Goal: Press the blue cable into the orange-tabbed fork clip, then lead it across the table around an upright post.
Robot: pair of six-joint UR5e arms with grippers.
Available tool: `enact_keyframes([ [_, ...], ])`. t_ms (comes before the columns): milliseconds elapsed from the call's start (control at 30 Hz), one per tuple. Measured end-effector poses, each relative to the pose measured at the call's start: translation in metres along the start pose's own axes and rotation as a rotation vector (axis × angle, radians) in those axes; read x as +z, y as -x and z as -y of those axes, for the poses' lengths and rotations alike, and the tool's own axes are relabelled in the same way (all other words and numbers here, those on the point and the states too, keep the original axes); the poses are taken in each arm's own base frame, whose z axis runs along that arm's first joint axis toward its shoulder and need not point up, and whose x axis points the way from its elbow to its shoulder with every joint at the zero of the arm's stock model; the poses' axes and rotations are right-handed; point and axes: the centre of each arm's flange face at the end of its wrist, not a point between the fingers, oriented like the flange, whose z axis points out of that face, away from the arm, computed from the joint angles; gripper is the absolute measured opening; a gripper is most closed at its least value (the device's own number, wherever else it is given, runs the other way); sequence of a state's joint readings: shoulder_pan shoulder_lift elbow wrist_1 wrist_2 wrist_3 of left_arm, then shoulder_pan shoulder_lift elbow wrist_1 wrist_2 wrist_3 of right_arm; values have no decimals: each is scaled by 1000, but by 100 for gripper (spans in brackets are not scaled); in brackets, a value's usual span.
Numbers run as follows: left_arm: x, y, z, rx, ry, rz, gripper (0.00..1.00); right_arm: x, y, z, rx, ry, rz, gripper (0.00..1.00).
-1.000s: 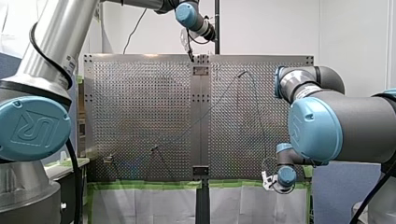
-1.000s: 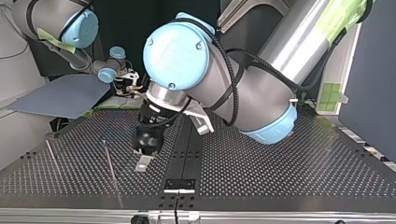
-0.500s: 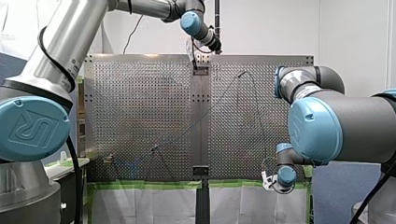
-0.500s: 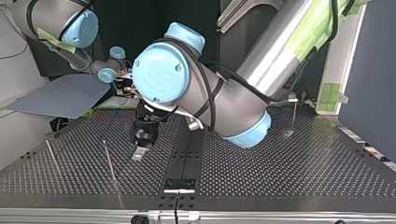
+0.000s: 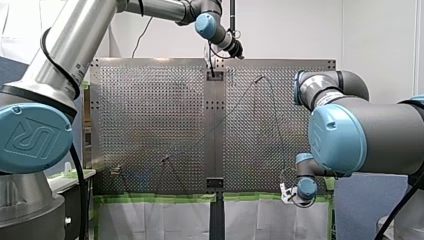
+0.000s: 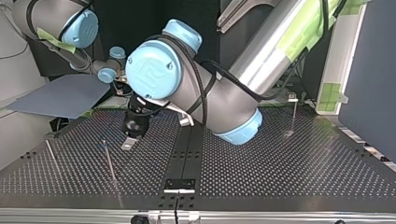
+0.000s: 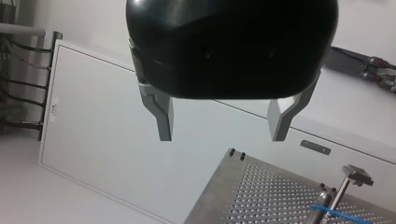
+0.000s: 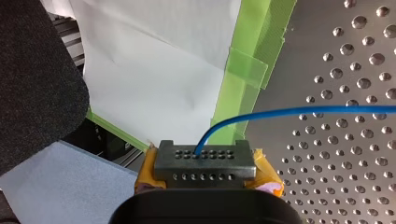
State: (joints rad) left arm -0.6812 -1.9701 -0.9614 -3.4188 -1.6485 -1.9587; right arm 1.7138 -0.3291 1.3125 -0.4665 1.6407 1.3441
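The blue cable (image 8: 299, 111) leaves my right gripper (image 8: 204, 150), whose yellow pads are shut on a grey block that it comes out of, just past the table's taped near edge (image 8: 245, 70). In the front view that gripper (image 5: 288, 194) sits low at the right, and the cable (image 5: 240, 100) shows as a thin line climbing to a post (image 5: 259, 79). My left gripper (image 7: 223, 125) is open and holds nothing. It hovers over the far middle of the table (image 5: 212, 67), tilted (image 6: 129, 141). Beyond it a post (image 7: 337, 196) carries the blue cable (image 7: 336, 213). I cannot make out the orange-tabbed clip.
Thin upright posts (image 6: 109, 162) (image 6: 51, 156) stand at the top view's left, and another (image 6: 293, 114) at its right. A black centre strip (image 6: 184, 158) runs down the perforated table. Small fixtures (image 5: 116, 170) (image 5: 165, 160) sit near the front view's lower left.
My left arm has swung its gripper toward the top view's left and away from that camera. My right arm has stayed put.
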Motion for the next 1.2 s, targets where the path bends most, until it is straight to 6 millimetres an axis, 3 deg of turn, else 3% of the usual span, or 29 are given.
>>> enact_keyframes([
  [433, -10, -8, -9, 36, 110, -57, 100, 0, -1, 0, 0, -3, -2, 0],
  [733, -4, -37, -18, 109, 171, -154, 100, -1, -2, 0, 0, -6, 3, 0],
  [1200, -5, -39, -18, 123, 183, -160, 100, -1, -5, 1, -1, -7, 2, 0],
])
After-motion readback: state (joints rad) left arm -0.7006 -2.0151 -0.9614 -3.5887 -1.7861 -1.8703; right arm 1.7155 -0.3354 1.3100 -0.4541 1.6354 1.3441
